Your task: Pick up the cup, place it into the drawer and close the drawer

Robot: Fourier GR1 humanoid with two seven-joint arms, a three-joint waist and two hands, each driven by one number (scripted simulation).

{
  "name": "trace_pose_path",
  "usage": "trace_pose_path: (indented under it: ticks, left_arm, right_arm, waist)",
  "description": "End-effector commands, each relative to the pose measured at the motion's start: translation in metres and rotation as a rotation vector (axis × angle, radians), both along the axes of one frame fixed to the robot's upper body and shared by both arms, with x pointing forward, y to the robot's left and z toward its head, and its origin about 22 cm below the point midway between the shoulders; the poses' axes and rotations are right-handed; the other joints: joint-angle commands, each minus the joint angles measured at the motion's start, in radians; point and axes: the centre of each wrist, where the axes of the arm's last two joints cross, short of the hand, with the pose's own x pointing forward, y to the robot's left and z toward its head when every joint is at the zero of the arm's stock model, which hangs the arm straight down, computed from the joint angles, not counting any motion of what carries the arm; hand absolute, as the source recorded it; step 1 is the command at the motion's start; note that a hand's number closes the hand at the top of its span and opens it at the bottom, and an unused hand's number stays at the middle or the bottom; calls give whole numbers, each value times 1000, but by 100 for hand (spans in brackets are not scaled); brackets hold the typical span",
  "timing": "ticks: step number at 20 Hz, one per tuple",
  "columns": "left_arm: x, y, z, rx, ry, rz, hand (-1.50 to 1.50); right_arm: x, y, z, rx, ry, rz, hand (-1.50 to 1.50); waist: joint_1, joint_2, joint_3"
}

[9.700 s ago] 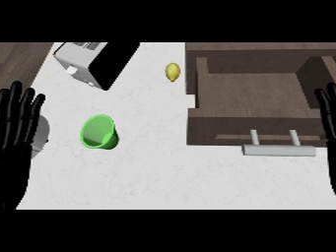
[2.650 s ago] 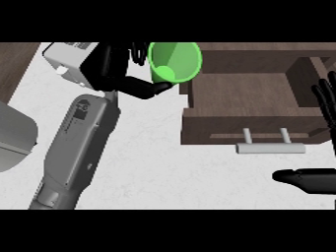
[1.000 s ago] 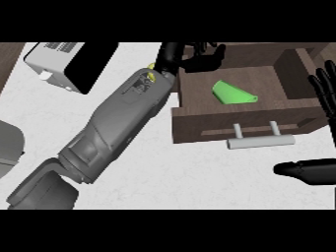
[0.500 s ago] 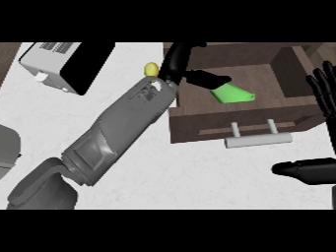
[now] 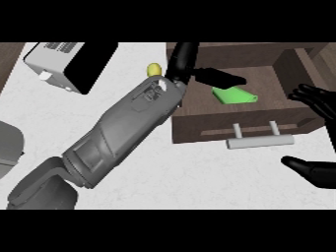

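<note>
White countertop (image 5: 199, 172) fills most of the head view, with dark wood along its left edge. Using the drawer (image 5: 236, 110) as the landmark: it sits open at the upper right of the counter, brown, with a pale bar handle (image 5: 260, 141) on its front face.

So the green cup (image 5: 234, 95) is lying on its side inside the drawer, on the drawer's floor near the middle. Its long axis runs roughly left to right with a slight downward tilt toward the right; I can't tell which end is the mouth.

Left hand (image 5: 199, 69) comes in over the drawer's left wall on a long grey forearm. Its fingers are stretched out, not wrapped around anything, and one dark finger reaches over the drawer just above the cup. I can't tell if it's touching it.

Right hand (image 5: 330, 106) is at the drawer's right side, fingers tipped to the left and curling toward the thumb, moving.

Left of the drawer there's a small yellow thing (image 5: 154, 69), and further left a white and black toaster-like box (image 5: 72, 64).
</note>
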Motion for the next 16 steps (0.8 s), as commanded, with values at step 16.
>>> trace_pose_path:
  ticks: [16]
  left_arm:
    - [7,63,38,-198,28,44,-150]
  right_arm:
    - [-37,23,12,-509,21,-53,150]
  waist:
    - [84,-18,-1]
